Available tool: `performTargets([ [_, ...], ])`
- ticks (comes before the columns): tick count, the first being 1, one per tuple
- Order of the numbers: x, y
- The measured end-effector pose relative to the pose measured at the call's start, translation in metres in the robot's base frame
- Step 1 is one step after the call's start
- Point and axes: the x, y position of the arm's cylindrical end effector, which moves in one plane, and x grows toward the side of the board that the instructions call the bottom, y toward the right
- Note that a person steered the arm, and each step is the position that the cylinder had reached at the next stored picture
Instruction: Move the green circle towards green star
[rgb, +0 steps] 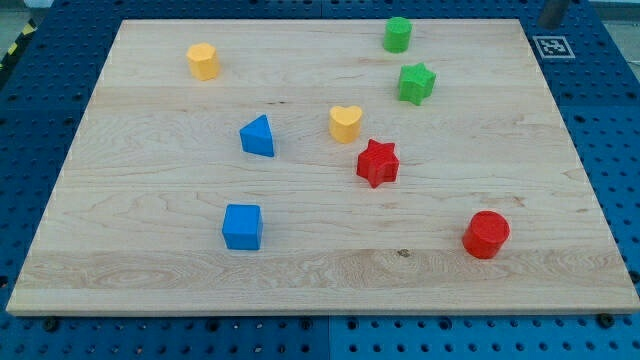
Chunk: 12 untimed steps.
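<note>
The green circle (397, 34), a short round block, stands near the view's top right of the wooden board (150, 280). The green star (416, 83) lies just below it and slightly to the view's right, with a small gap between them. My tip shows in this view only as a grey piece at the view's top right corner (553, 12), off the board.
A yellow hexagon block (203, 61) is at the top left. A yellow heart (345, 123), a red star (377, 163) and a blue triangle (258, 136) sit mid-board. A blue square (242, 226) and a red circle (486, 235) lie lower. A marker tag (551, 46) sits off the board.
</note>
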Motion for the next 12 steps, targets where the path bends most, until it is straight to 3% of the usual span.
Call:
performTargets([
  [3, 0.034, -0.002],
  [7, 0.034, -0.013],
  [9, 0.04, -0.066],
  [12, 0.04, -0.071],
])
